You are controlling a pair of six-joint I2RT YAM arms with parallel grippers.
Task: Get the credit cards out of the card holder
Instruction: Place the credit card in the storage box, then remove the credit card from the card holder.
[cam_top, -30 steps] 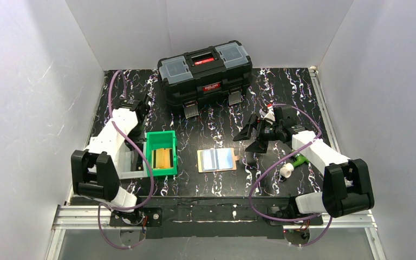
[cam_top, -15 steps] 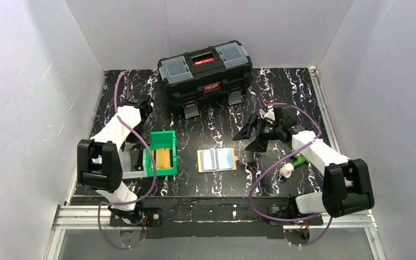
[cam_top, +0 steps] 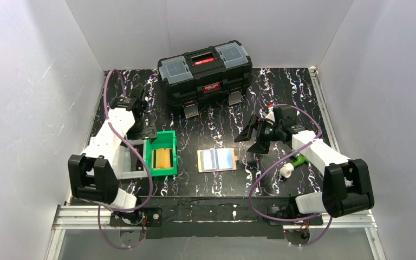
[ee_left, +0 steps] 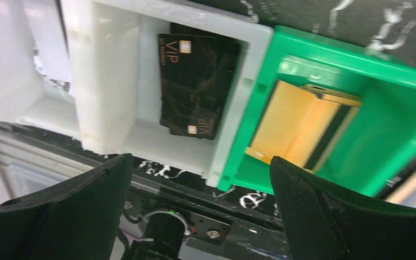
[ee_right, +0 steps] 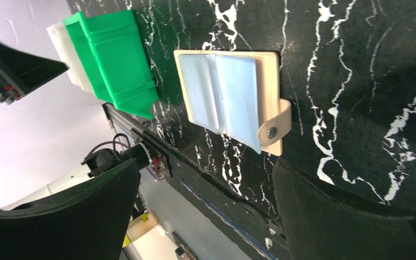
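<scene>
The card holder (cam_top: 216,160) lies open and flat at mid-table, tan with a snap strap (ee_right: 275,129) on its right edge. Light blue plastic sleeves (ee_right: 222,92) cover its inside. My right gripper (cam_top: 251,140) hangs open just right of and behind the holder, apart from it, with nothing between its fingers (ee_right: 330,216). My left gripper (cam_top: 147,125) is open and empty above the far end of the white tray. Below it a black card marked VIP (ee_left: 197,86) lies in the white tray (ee_left: 105,81).
The green bin (ee_left: 390,135) holds yellow-tan slabs (ee_left: 298,122) and stands against the white tray (cam_top: 132,165). A black toolbox (cam_top: 206,73) sits at the back centre. A small green and white object (cam_top: 294,162) lies under the right arm. White walls enclose the table.
My left gripper has come up from the white tray and swung toward the back, and its jaws have opened. The right arm and the card holder have not moved.
</scene>
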